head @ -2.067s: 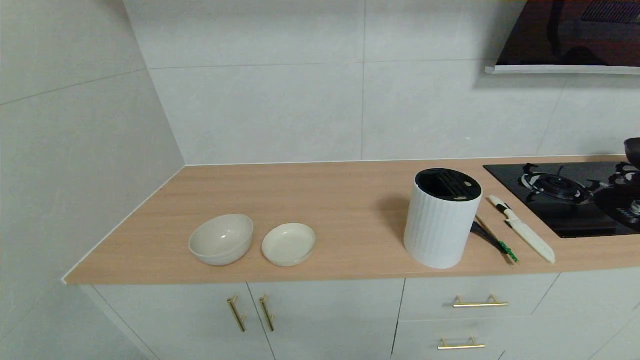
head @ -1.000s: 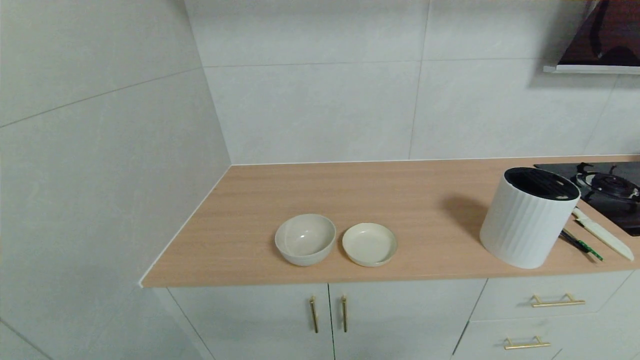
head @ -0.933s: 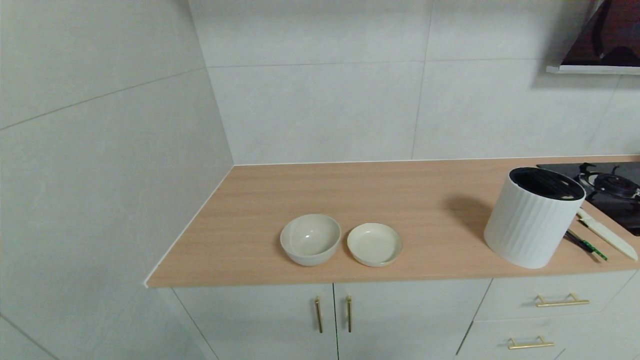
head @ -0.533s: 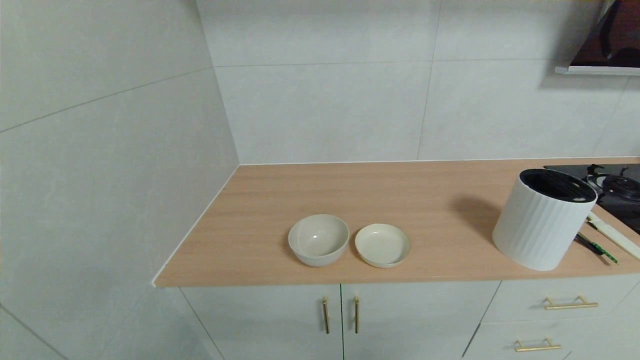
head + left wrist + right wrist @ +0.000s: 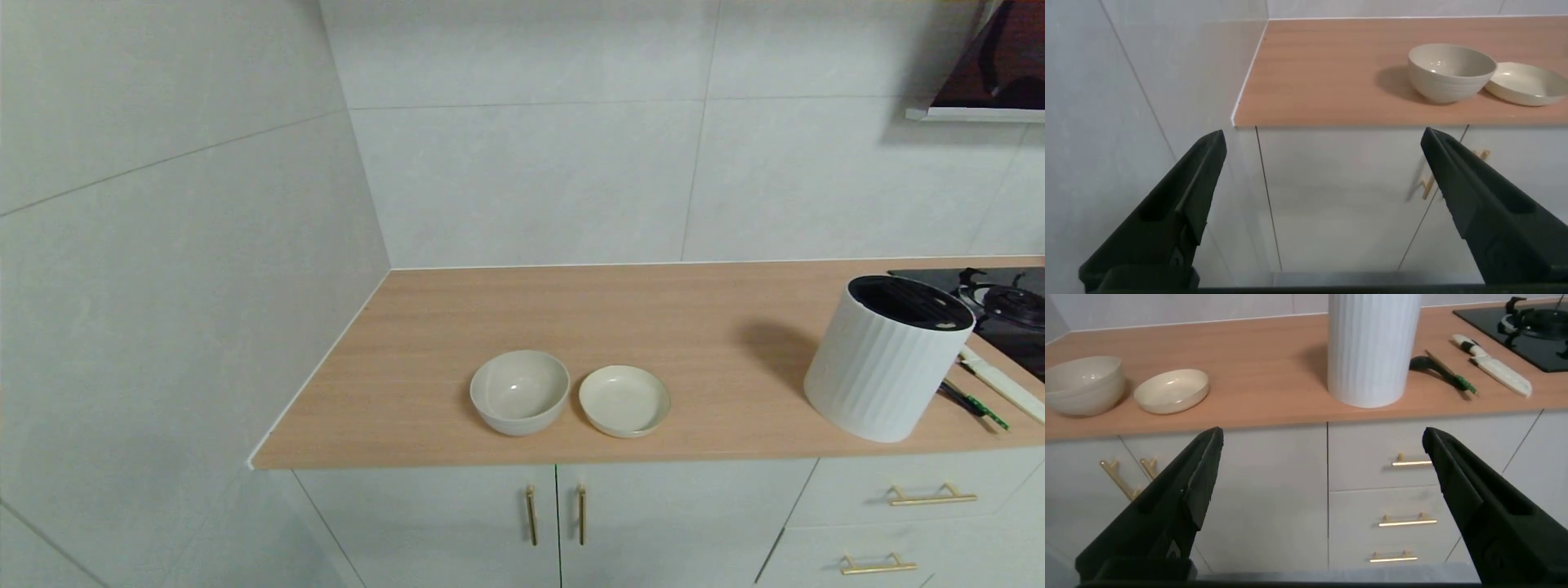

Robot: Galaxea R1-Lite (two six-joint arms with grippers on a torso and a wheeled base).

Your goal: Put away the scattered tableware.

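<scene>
Two dishes are sitting side by side at the near edge of the tabletop (image 5: 571,318): a deep bowl (image 5: 519,392) on the left and a shallow plate (image 5: 624,399) just beside it on the right. One white ribbed holder (image 5: 888,359) is standing upright well to the right. Its slotted top is likely waiting for the knife (image 5: 1004,384) and the dark green-tipped utensil (image 5: 971,402) lying just right of it. The left gripper (image 5: 1323,139) and right gripper (image 5: 1324,434) are hanging low before the cabinet fronts (image 5: 457,523). Each is spread wide and carrying nothing, probably because no item is being approached yet.
</scene>
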